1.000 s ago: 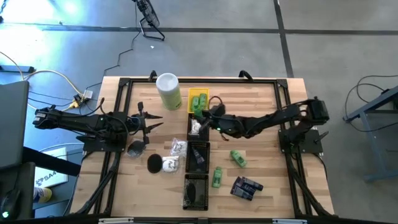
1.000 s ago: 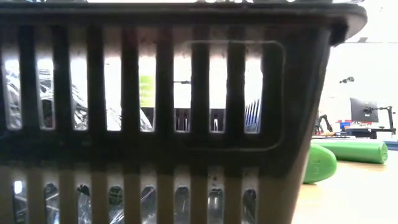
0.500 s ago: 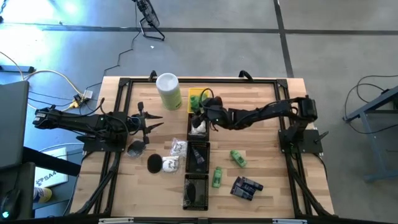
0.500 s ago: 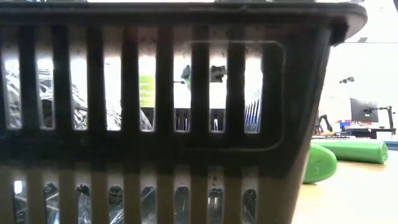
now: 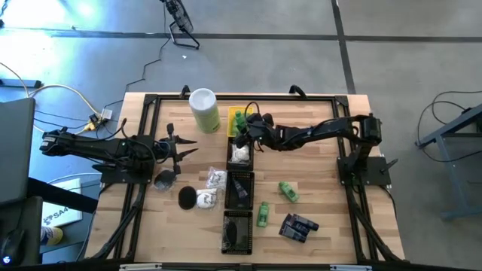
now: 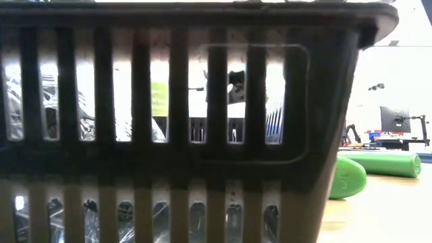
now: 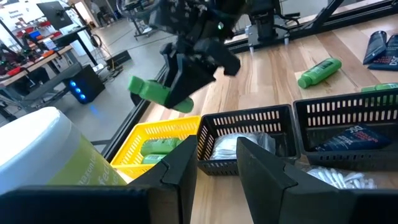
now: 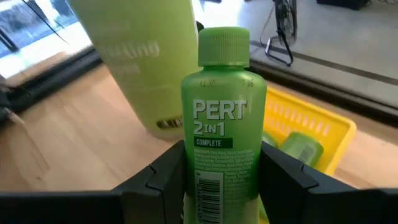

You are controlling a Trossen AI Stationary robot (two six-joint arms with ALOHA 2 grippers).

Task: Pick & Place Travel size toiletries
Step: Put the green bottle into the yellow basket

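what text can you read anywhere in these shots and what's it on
"PERT 2 IN 1 COMPLETE": on the green bottle held in the right gripper, above the yellow tray.
Pale lettering on the tall canister: too blurred to read in full.
Print on the dark blue packets and the packet in the black tray: too small to read.
Left gripper: no text.

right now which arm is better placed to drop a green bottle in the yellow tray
Right. The right gripper already holds a green bottle above the yellow tray. The left gripper waits apart, near the table's left side, holding nothing.
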